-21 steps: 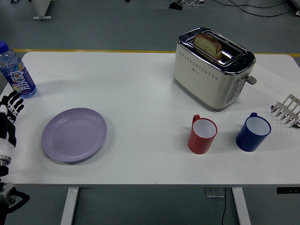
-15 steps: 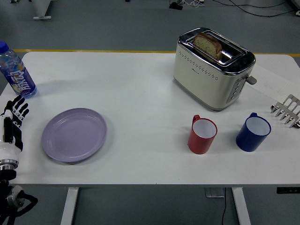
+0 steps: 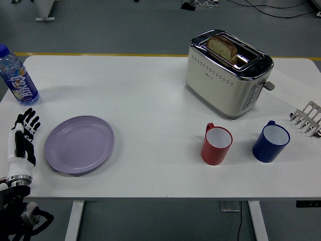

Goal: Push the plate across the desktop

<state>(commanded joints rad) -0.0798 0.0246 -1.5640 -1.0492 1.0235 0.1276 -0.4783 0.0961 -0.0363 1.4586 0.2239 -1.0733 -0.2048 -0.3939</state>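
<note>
Your left hand point(image 3: 22, 140) has been sliding in toward the lilac plate point(image 3: 79, 144), fingers extended and slightly apart, gripping nothing. You're seeing the plate lying flat, front-left, its oval running left-right.

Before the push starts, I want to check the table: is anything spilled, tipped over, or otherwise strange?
Nothing stands out. The purple plate lies flat, the bottle, red mug and blue mug stand upright, and no spill shows. The toaster holds a bread slice. The left hand is open beside the plate, not touching it.
</note>
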